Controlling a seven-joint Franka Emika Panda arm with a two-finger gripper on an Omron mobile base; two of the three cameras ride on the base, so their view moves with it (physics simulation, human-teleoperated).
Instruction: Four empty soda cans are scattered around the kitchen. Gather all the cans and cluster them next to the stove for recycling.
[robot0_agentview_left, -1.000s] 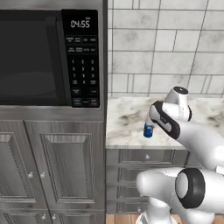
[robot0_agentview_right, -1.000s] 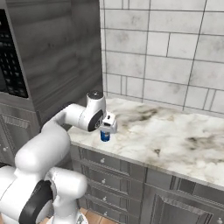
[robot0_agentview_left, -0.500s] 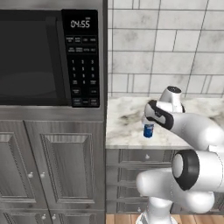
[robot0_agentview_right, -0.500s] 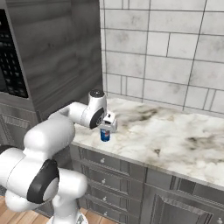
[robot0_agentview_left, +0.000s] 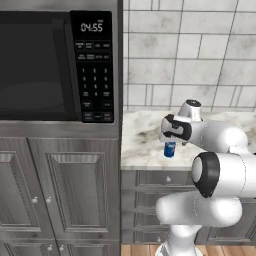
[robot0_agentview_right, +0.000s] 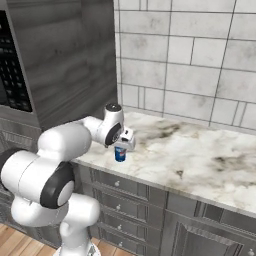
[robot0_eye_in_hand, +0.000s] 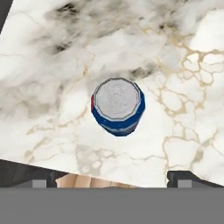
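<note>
Black microwave (robot0_agentview_left: 55, 65) with its keypad occupies the built-in tall cabinet at the far left of my left base view, above grey cabinet doors (robot0_agentview_left: 75, 195). It plays no part in the work. To its right the marble desk (robot0_agentview_left: 142, 147) begins, and one blue soda can (robot0_agentview_left: 170, 149) stands upright near the front edge, close to the desk's left end and well short of the tiled wall (robot0_agentview_left: 200, 55).

I have the hand (robot0_agentview_right: 124, 142) directly above that can, pointing straight down. From the hand view the silver lid of the can (robot0_eye_in_hand: 117, 106) sits roughly centred between the two finger tips (robot0_eye_in_hand: 39, 183), which stand wide apart on either side and touch nothing. The hand is fully spread and empty.

I judge this alignment deliberate: a vertical approach with spread fingers lets me descend around the can's body without tipping it off the nearby edge.

No stove appears in these views, so I judge that carrying the can there calls for driving the base.
</note>
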